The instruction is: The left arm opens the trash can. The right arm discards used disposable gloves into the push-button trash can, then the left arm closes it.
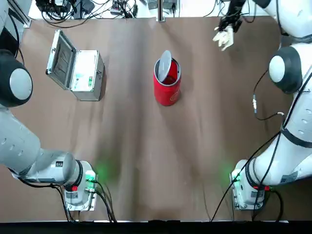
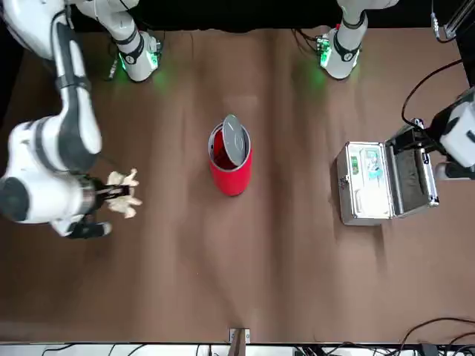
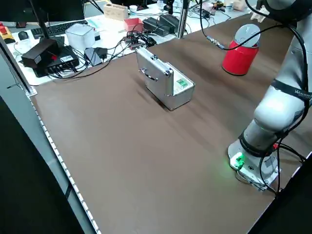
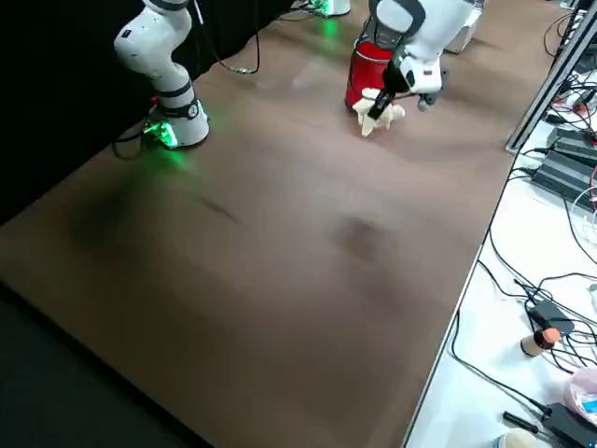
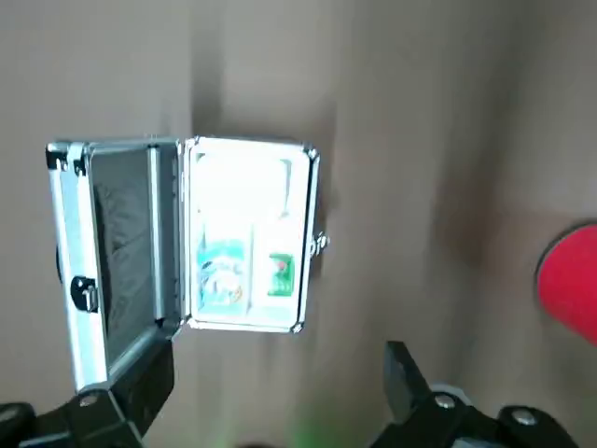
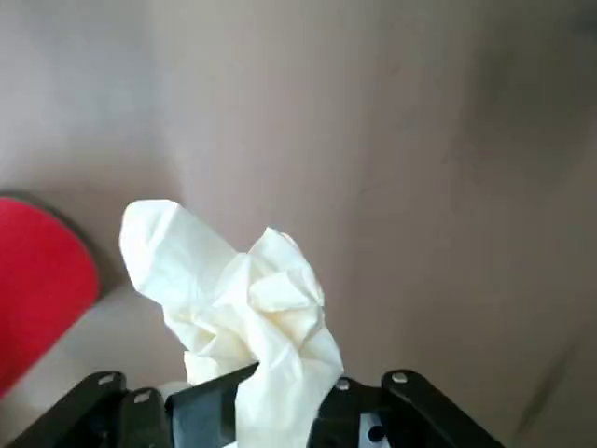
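Note:
The red trash can point(image 1: 167, 87) stands mid-table, its round silver lid point(image 1: 165, 66) tipped up so the mouth is open. It shows too in the front view as the trash can point(image 2: 230, 174). My right gripper point(image 1: 228, 25) hangs over the far right of the table, to the right of the can and apart from it, shut on the cream disposable gloves point(image 1: 224, 38). The gloves point(image 6: 242, 299) dangle from its fingers, with the can's red wall at that picture's edge. My left gripper point(image 5: 275, 364) is open with nothing in it, held above the silver case.
An open silver hinged case point(image 1: 78, 70) sits at the far left of the table, its lid raised. Both arm bases point(image 1: 80, 187) with green lights stand at the near edge. Cables point(image 1: 83, 12) lie past the far edge.

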Available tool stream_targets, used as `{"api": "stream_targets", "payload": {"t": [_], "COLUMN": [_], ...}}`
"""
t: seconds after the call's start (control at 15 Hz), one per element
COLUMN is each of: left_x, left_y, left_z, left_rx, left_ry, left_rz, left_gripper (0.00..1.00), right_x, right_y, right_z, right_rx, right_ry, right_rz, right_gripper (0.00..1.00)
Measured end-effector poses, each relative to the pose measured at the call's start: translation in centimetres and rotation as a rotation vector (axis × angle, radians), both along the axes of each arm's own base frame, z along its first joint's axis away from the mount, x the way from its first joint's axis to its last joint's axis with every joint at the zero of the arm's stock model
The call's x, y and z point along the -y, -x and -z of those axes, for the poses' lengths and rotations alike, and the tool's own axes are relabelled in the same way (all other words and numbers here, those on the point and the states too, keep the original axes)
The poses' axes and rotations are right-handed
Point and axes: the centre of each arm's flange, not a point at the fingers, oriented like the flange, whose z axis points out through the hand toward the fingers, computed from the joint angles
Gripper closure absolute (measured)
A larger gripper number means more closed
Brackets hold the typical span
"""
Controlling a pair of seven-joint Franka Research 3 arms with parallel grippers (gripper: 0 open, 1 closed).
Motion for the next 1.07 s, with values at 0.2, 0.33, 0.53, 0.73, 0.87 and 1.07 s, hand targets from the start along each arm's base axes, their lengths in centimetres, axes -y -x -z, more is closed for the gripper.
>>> {"api": "stream_targets", "payload": {"t": [0.2,0.33,0.53,0.73,0.87,1.07], "left_x": [0.9,1.6,2.5,2.5,3.5,4.8], "left_y": [0.3,1.3,2.3,2.4,2.1,2.2], "left_z": [-1.7,-2.8,-3.2,-2.6,-2.1,-2.0], "left_rx": [0.061,0.082,0.082,0.078,0.098,0.109], "left_ry": [0.012,0.008,-0.007,-0.055,-0.091,-0.103], "left_rz": [0.002,0.015,0.023,0.058,0.100,0.128], "left_gripper": [0.00,0.00,0.00,0.00,0.00,0.00], "right_x": [-7.4,-11.3,-16.2,-19.8,-21.4,-23.8], "right_y": [2.3,3.7,5.8,7.8,8.7,10.1], "right_z": [0.5,0.8,0.7,0.8,0.8,0.8], "right_rx": [-0.052,-0.090,-0.129,-0.144,-0.147,-0.147], "right_ry": [-0.048,-0.094,-0.126,-0.106,-0.102,-0.094], "right_rz": [0.001,0.021,0.027,0.018,-0.002,-0.024], "right_gripper": [1.00,1.00,1.00,1.00,1.00,1.00]}}
